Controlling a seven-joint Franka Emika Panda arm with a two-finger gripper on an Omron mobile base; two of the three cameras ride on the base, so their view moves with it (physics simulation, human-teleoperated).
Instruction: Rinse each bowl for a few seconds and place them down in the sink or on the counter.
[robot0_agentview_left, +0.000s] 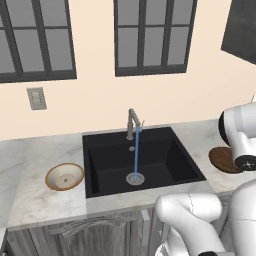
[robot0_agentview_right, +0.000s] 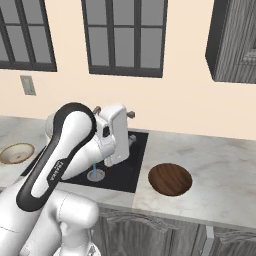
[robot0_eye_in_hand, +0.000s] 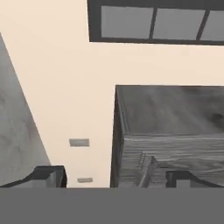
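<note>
From the left base view I have the sink (robot0_agentview_left: 150, 165) sitting centre frame, a black basin sunk into the counter (robot0_agentview_left: 40, 200); its front rim runs close to the counter's front edge, leaving just a narrow strip of marble there; a thin blue stream falls from the tap (robot0_agentview_left: 131, 122) straight onto the drain (robot0_agentview_left: 135, 178), so the basin floor on either side of the stream is bare. The tan-rimmed bowl (robot0_agentview_left: 64, 176) rests lower left of that frame, just beside the sink's left rim but apart from it, with open marble behind and to its left; the dark brown bowl (robot0_agentview_left: 223, 159) lies at the right edge of frame, partly hidden behind my arm's white body. In the right base view the dark brown bowl (robot0_agentview_right: 170, 178) sits right of centre on the counter, near the sink's right rim and not far from the front edge, with a wide stretch of bare marble running to the right of it and back to the wall; an upper cabinet (robot0_agentview_right: 235, 40) hangs in the upper right corner above that stretch. My arm arches up through the left half of that frame, its hand over the sink's far side. In the hand view the gripper (robot0_eye_in_hand: 116, 178) points up towards the wall, the window and the cabinet's underside; its two tips stand far apart at the bottom of frame, spread wide, with nothing between them and touching nothing.
</note>
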